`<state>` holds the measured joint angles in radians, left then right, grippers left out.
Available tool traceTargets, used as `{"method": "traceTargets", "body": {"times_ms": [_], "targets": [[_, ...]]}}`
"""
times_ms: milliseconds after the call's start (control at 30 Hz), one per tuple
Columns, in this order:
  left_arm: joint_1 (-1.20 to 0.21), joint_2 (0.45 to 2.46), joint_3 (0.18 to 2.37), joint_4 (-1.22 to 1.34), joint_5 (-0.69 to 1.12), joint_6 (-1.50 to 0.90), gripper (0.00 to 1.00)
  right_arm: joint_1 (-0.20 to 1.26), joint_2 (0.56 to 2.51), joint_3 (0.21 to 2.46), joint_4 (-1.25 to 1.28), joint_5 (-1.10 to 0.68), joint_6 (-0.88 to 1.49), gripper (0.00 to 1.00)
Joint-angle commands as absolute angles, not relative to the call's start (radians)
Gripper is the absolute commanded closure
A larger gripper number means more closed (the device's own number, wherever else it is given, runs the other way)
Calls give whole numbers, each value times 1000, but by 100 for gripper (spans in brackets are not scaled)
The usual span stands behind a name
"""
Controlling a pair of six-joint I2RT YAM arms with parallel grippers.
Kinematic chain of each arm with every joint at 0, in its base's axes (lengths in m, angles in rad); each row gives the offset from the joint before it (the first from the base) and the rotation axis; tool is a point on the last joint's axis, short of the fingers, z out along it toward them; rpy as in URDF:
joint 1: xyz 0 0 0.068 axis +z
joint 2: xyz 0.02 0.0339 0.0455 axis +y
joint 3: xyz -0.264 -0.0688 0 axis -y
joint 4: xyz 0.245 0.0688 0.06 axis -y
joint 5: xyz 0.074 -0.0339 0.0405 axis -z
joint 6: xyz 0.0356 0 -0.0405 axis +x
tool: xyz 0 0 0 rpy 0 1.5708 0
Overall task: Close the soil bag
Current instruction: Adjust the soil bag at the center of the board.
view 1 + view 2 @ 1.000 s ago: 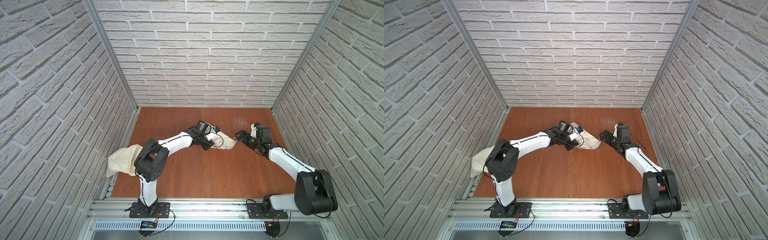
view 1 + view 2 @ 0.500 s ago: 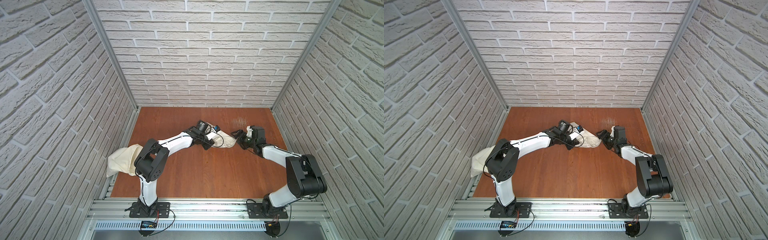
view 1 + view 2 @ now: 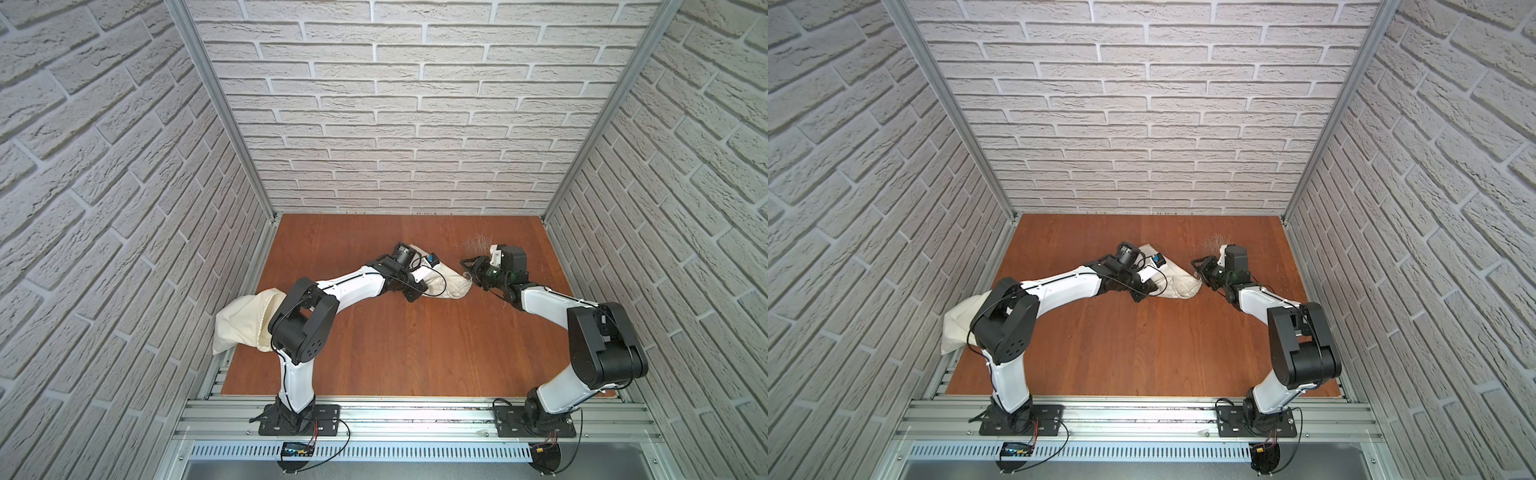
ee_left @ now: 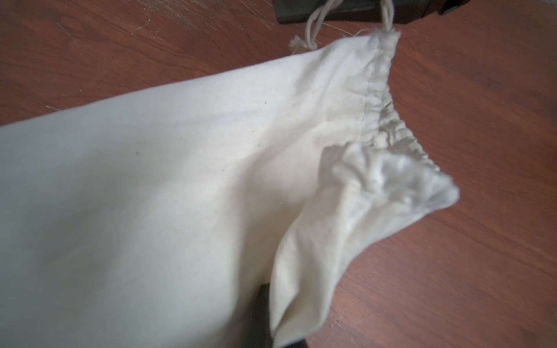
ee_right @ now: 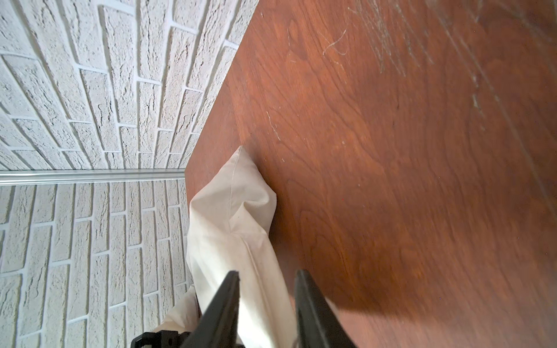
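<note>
The soil bag (image 3: 448, 283) lies on the wooden table (image 3: 395, 357) toward the back, between my two grippers. My left gripper (image 3: 414, 291) is clenched on a fold of its cloth. My right gripper (image 5: 266, 275) sits just beside the bag's gathered mouth (image 4: 376, 99), its fingers (image 5: 226, 298) parted with a clear gap. The drawstring cords (image 4: 313, 22) run up to it; I cannot tell whether they are caught. A second cream sack (image 3: 243, 324) lies at the table's left edge.
</note>
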<state>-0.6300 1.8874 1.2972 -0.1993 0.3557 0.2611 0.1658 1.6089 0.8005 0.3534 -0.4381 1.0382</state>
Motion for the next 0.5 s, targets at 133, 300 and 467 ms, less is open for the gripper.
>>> {"method": "traceTargets", "body": {"times_ms": [133,300,467], "targets": [[-634,1842,1257,-165,346,253,100,167,1565,833,308,-438,975,92],[-635,1835,1253,-163,339,256,100,167,1562,865,204,-442,904,92],[-634,1830,1256,-168,339,260,100,142,1531,917,-67,-413,688,69]]}}
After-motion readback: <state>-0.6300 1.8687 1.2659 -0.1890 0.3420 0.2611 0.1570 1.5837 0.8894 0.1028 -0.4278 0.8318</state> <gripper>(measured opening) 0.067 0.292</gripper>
